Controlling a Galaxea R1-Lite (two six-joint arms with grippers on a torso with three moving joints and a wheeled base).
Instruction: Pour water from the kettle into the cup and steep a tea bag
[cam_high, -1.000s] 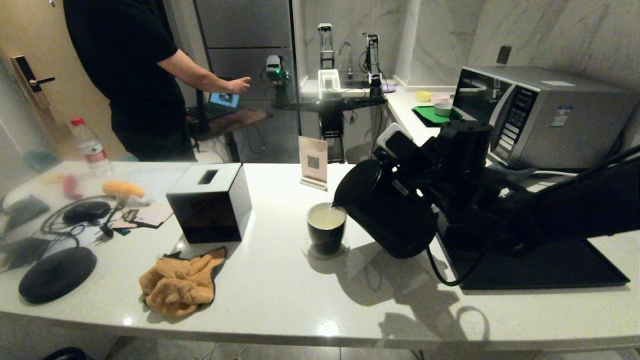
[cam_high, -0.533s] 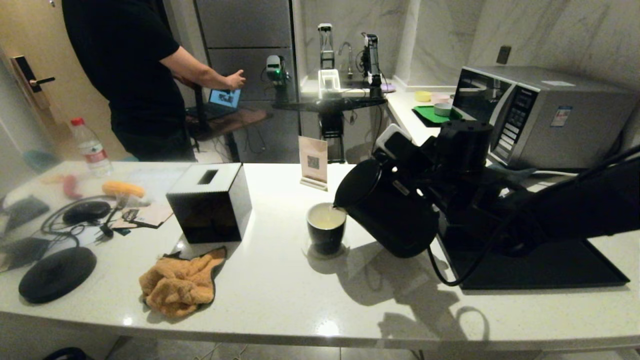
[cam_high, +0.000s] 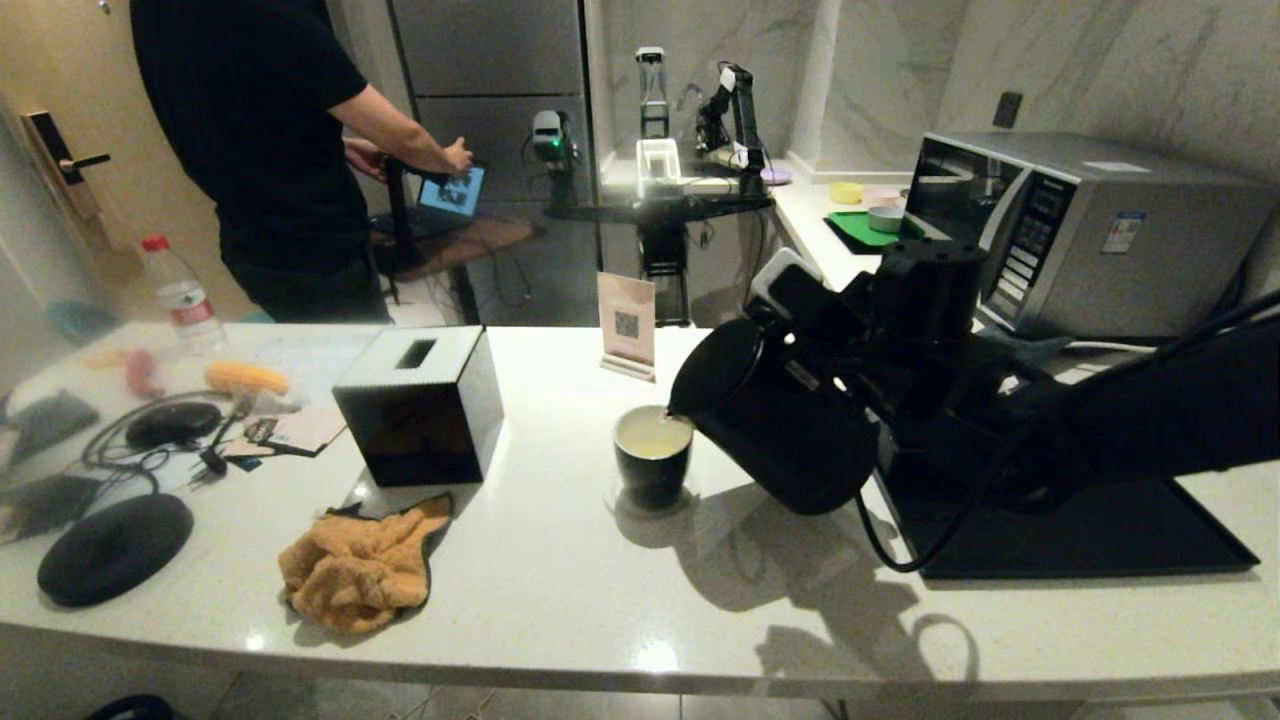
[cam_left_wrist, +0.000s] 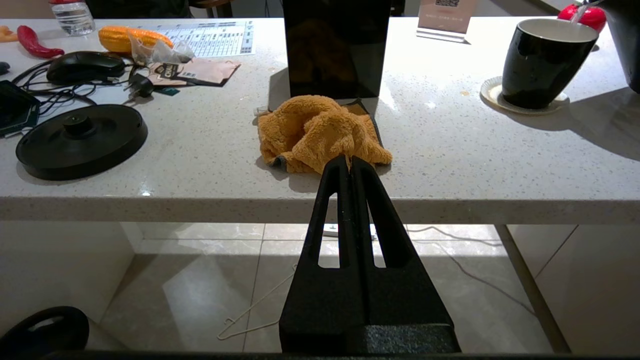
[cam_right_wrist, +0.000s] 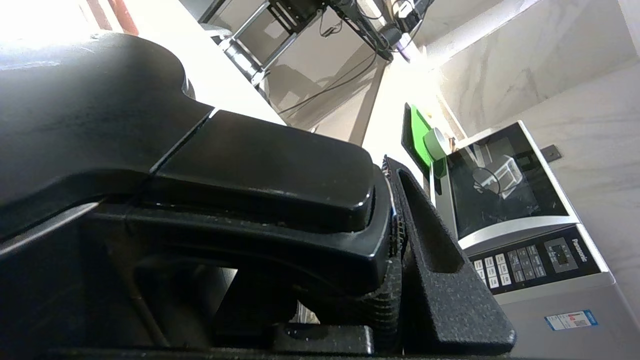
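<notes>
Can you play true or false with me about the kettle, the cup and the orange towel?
1. The kettle is tipped with its spout over the cup. True.
2. The cup is empty. False: pale water fills it nearly to the rim.
3. The right gripper holds the kettle's handle. True.
4. The orange towel lies under the cup. False: it lies in front of the black box.
5. The left gripper has its fingers spread wide. False: they are shut.
</notes>
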